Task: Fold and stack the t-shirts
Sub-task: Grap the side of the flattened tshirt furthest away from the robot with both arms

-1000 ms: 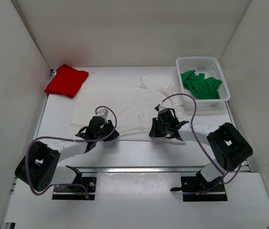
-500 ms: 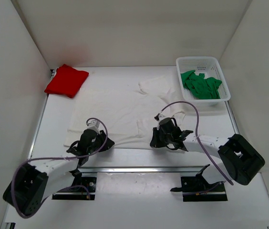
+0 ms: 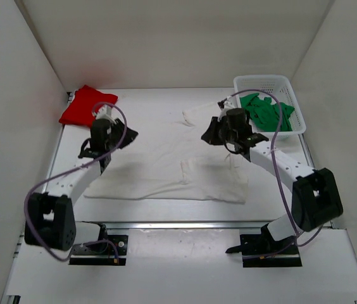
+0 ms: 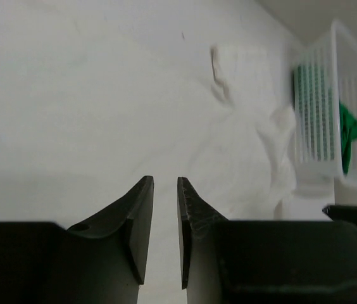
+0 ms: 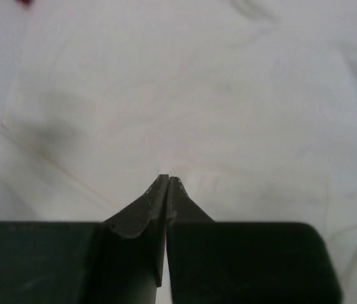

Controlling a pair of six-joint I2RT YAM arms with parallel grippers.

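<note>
The left pincer [image 4: 164, 180] hung with its jaws a narrow slit apart and nothing between them, only pale cloth showing through the gap. The off-white t-shirt [image 3: 166, 164] lay spread flat on the table [image 3: 166, 210] directly beneath it, running out ahead of the tips and off to their right, with a small rumpled fold farther ahead. The right pincer [image 5: 168, 178] had its jaws pressed together, tip against tip, and no cloth could be seen caught in them; the same off-white t-shirt lay under it too, filling the wrist view ahead and to both sides. In the overhead view the red t-shirt [image 3: 88, 106], folded, sat near the left pincer, just beyond it and a little to its left, apart from the off-white one. The green t-shirt [image 3: 266, 113] lay bunched inside the white mesh basket [image 3: 264, 81], just to the right of the right pincer and not touching it.
</note>
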